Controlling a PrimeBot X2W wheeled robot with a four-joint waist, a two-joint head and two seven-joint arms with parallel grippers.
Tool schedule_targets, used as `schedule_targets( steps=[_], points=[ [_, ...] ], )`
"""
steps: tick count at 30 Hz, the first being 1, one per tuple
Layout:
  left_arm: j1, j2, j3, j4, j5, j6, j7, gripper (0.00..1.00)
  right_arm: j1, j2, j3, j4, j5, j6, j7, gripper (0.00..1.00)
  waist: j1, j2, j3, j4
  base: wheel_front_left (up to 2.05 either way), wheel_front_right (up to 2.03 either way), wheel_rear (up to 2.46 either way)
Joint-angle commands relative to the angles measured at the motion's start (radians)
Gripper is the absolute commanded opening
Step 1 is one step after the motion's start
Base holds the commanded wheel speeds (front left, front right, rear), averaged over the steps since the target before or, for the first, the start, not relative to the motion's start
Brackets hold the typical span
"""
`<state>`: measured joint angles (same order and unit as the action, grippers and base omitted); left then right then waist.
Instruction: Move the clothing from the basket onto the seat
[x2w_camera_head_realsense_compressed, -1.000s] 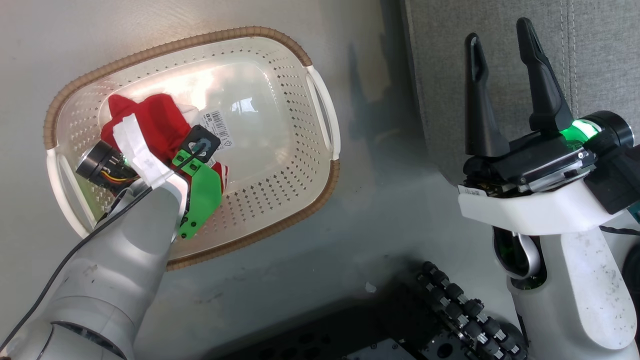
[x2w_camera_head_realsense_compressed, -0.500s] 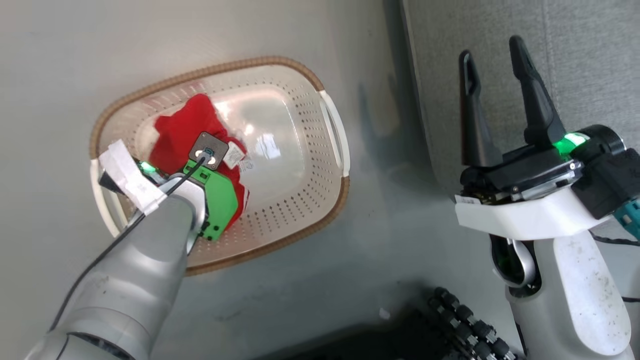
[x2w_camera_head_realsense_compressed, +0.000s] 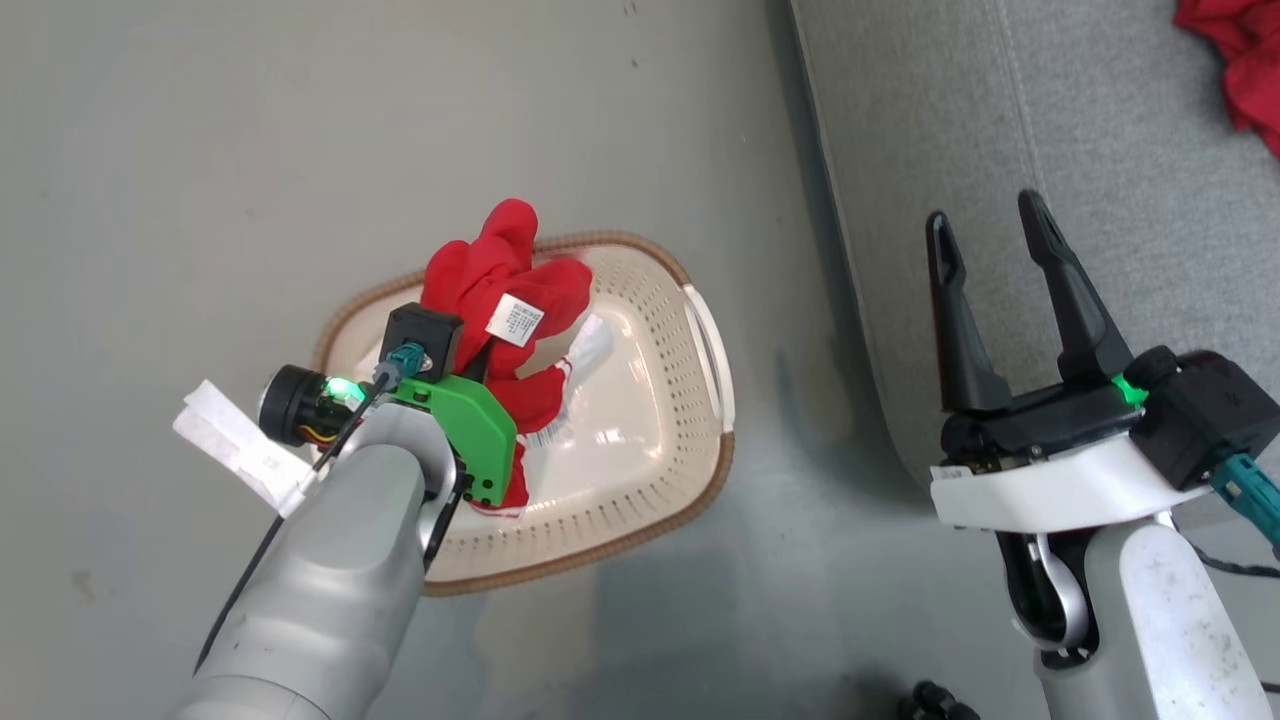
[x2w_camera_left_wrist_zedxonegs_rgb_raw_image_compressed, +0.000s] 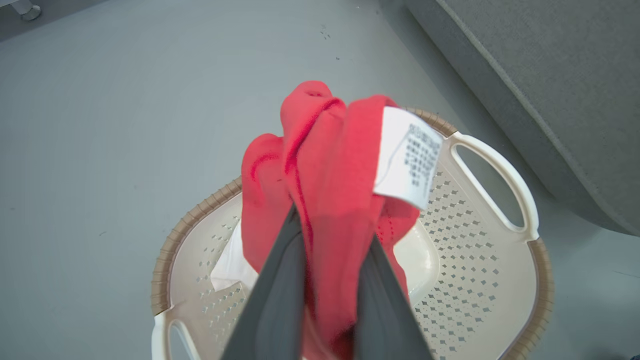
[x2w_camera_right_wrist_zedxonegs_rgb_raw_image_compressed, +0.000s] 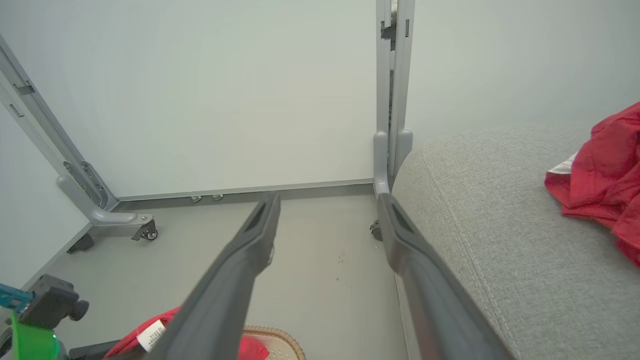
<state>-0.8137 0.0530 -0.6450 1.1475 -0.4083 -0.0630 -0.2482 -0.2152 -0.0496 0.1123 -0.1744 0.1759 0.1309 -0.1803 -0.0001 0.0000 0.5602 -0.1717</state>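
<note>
My left gripper (x2w_camera_left_wrist_zedxonegs_rgb_raw_image_compressed: 332, 225) is shut on a bunch of red clothing (x2w_camera_head_realsense_compressed: 500, 290) with a white printed label, held up above the cream basket (x2w_camera_head_realsense_compressed: 650, 470). The fabric (x2w_camera_left_wrist_zedxonegs_rgb_raw_image_compressed: 325, 170) bulges over both fingers, and its lower end with white trim hangs into the basket (x2w_camera_left_wrist_zedxonegs_rgb_raw_image_compressed: 475, 260). The grey seat (x2w_camera_head_realsense_compressed: 1050, 150) lies to the right of the basket. My right gripper (x2w_camera_head_realsense_compressed: 985, 215) stands open and holds nothing, over the seat's left edge (x2w_camera_right_wrist_zedxonegs_rgb_raw_image_compressed: 500, 225). Another red garment (x2w_camera_head_realsense_compressed: 1240, 60) lies on the seat at the far right (x2w_camera_right_wrist_zedxonegs_rgb_raw_image_compressed: 605, 170).
The basket stands on a grey floor (x2w_camera_head_realsense_compressed: 250, 150) beside the seat. A pale wall panel on a grey wheeled frame (x2w_camera_right_wrist_zedxonegs_rgb_raw_image_compressed: 100, 215) stands behind, with an upright post (x2w_camera_right_wrist_zedxonegs_rgb_raw_image_compressed: 392, 100) at the seat's corner. A barcode sticker (x2w_camera_head_realsense_compressed: 545, 435) lies inside the basket.
My left gripper has risen out of the basket with the red clothing bunched in it. The head camera has moved up and back, so the basket looks smaller. The right gripper stays open.
</note>
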Motion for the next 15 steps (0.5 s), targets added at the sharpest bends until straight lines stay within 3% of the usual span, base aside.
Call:
schedule_targets(
  steps=[1, 7, 15],
  points=[
    [0.024, -0.001, 0.006, -0.024, -0.01, 0.005, -0.009, 0.0, 0.025, -0.003, -0.006, -0.01, -0.008, 0.0, 0.009, 1.0, 0.0001, 0.0, -0.115, 0.067, 0.0, 0.0, 0.0],
    [0.086, 0.002, 0.052, -0.187, -0.052, 0.039, -0.017, 0.0, 0.077, -0.003, -0.011, -0.033, -0.011, 0.0, 0.043, 1.0, 0.0001, 0.0, -0.189, 0.092, 0.0, 0.0, 0.0],
    [0.218, 0.067, 0.142, -0.552, -0.039, 0.106, -0.017, 0.0, 0.141, -0.003, -0.017, -0.041, -0.007, 0.0, 0.079, 1.0, 0.0001, 0.0, -0.294, 0.113, 0.0, 0.0, 0.0]
  ],
)
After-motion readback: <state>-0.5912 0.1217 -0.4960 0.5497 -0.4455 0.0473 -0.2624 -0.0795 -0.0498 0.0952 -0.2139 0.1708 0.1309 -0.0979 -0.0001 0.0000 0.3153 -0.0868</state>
